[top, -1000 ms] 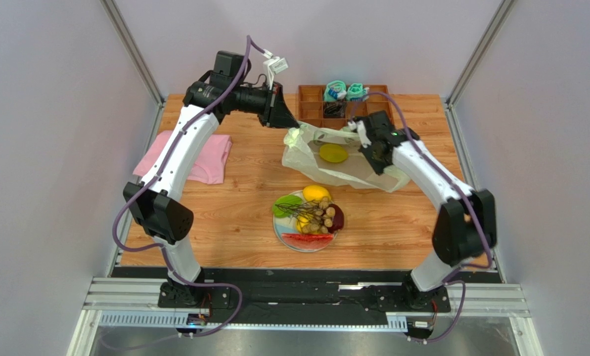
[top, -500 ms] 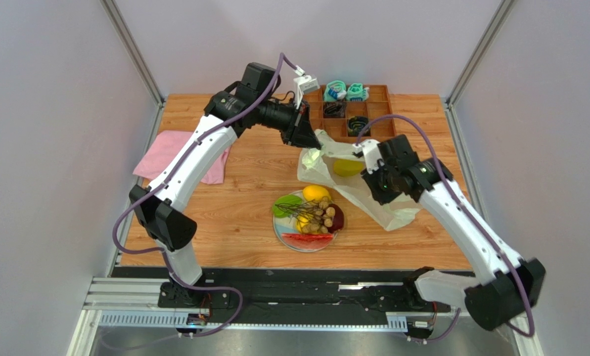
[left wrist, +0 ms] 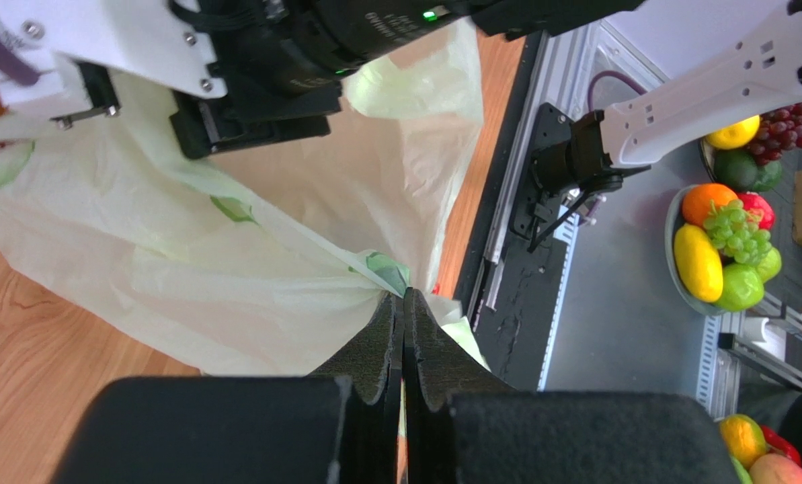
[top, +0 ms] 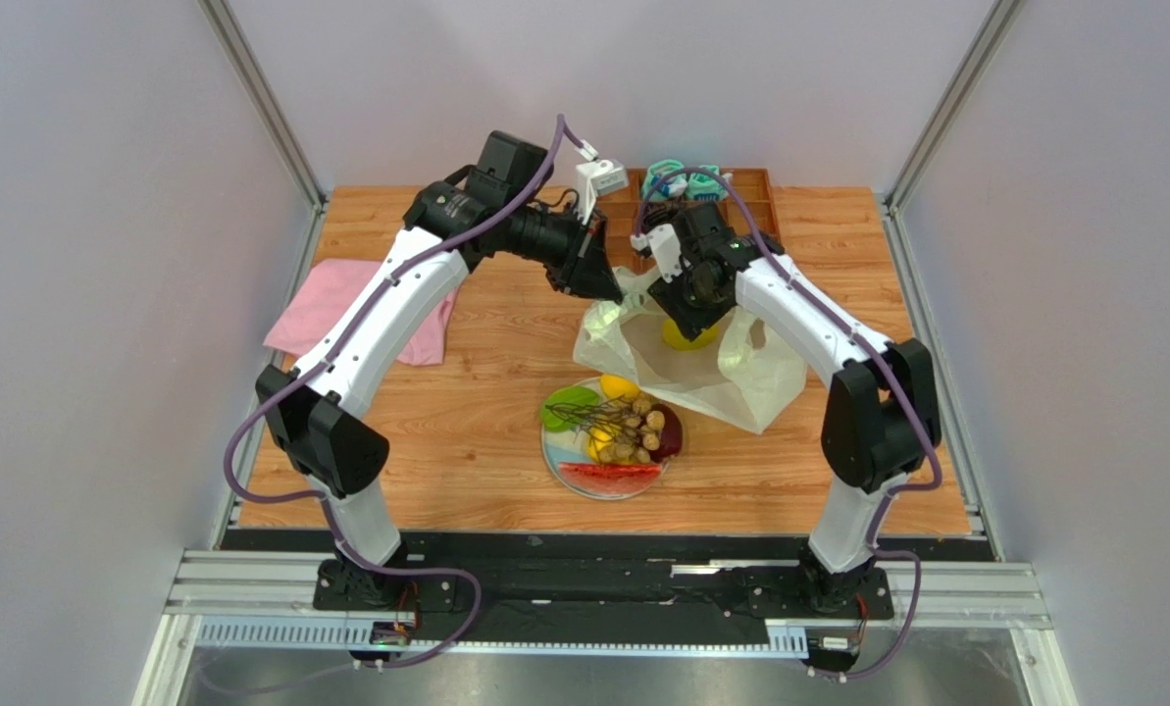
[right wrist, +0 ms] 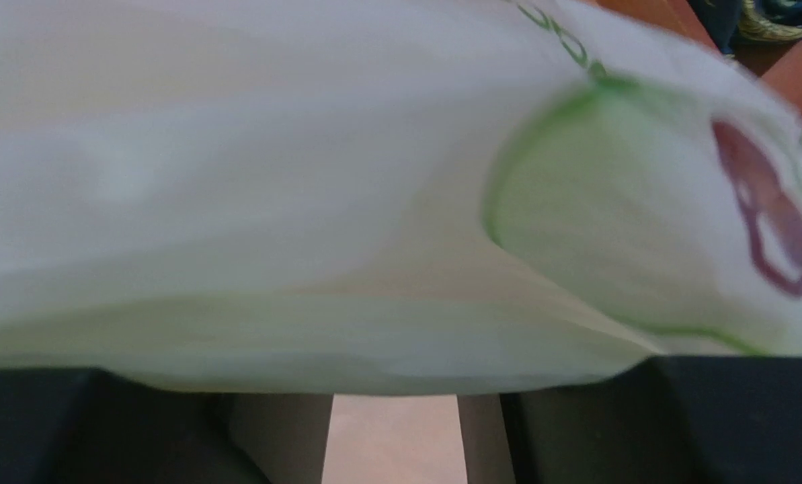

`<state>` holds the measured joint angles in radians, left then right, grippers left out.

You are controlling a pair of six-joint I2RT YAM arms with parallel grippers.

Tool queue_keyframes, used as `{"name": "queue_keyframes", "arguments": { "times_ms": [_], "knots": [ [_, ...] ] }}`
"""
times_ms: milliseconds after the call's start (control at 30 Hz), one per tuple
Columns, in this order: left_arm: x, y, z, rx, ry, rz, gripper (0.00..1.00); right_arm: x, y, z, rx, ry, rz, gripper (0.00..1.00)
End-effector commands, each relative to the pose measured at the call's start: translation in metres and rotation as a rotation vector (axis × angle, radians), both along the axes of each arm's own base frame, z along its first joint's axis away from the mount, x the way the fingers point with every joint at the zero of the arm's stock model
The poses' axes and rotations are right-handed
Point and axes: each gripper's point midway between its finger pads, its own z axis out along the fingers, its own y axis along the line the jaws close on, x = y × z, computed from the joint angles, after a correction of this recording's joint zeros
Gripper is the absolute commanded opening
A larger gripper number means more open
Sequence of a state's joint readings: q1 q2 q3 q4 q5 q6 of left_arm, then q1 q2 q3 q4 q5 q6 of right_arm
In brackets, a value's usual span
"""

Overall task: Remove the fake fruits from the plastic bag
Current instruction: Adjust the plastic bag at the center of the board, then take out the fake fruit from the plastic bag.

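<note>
The pale yellow-green plastic bag (top: 723, 375) lies crumpled behind the plate, and a yellow fake fruit (top: 689, 337) shows through it. My left gripper (top: 605, 283) is shut on the bag's left edge; the left wrist view has the film pinched between its jaws (left wrist: 405, 299). My right gripper (top: 689, 305) hangs over the bag's mouth, just above the yellow fruit. In the right wrist view its fingers stand apart and the bag (right wrist: 374, 202) drapes over their tips. Several fake fruits rest on the plate (top: 554, 446): a yellow one (top: 619, 389), a dark red one (top: 669, 433) and a red slice (top: 608, 474).
A folded pink cloth (top: 377, 302) lies at the left of the table. A brown wooden tray (top: 757, 199) with teal and black items stands at the back, right behind the right arm. The two arms are close together over the bag.
My right gripper swung from the bag's front right corner back and left to its mouth, and its jaws widened. The bag shifted. My left gripper kept its hold.
</note>
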<state>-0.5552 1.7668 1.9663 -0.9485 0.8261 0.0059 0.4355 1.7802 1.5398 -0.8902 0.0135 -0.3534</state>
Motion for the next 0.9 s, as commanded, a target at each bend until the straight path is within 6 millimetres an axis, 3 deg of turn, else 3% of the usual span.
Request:
{"name": "queue_keyframes", "arguments": {
  "times_ms": [0, 133, 300, 333, 433, 467, 600, 633, 767, 867],
  "knots": [
    [-0.006, 0.001, 0.014, -0.040, -0.035, -0.043, 0.00, 0.027, 0.006, -0.006, -0.036, -0.029, 0.024, 0.54],
    [-0.005, -0.001, 0.015, -0.054, -0.027, -0.058, 0.00, 0.031, 0.007, -0.018, -0.076, 0.005, 0.084, 0.65],
    [-0.006, -0.005, 0.016, -0.072, -0.014, -0.082, 0.00, 0.034, 0.012, -0.031, -0.090, 0.004, 0.166, 0.70],
    [-0.007, -0.005, 0.015, -0.075, -0.010, -0.088, 0.00, 0.033, 0.018, -0.033, -0.054, 0.010, 0.196, 0.77],
    [-0.005, -0.008, 0.013, -0.079, -0.001, -0.097, 0.00, 0.035, 0.027, -0.037, -0.041, 0.005, 0.263, 0.82],
    [-0.006, -0.008, 0.014, -0.084, 0.000, -0.105, 0.00, 0.036, 0.029, -0.038, -0.047, 0.000, 0.295, 0.87],
    [-0.005, -0.010, 0.013, -0.087, 0.001, -0.111, 0.00, 0.050, 0.040, -0.049, -0.062, -0.015, 0.368, 0.90],
    [-0.004, -0.010, 0.014, -0.089, 0.000, -0.112, 0.00, 0.052, 0.039, -0.065, -0.082, 0.018, 0.370, 0.91],
    [-0.004, -0.011, 0.014, -0.093, 0.001, -0.112, 0.00, 0.065, 0.043, -0.084, -0.105, 0.044, 0.387, 0.91],
    [-0.004, -0.011, 0.016, -0.097, -0.007, -0.109, 0.00, 0.076, 0.042, -0.092, -0.138, 0.023, 0.398, 0.79]
  ]
}}
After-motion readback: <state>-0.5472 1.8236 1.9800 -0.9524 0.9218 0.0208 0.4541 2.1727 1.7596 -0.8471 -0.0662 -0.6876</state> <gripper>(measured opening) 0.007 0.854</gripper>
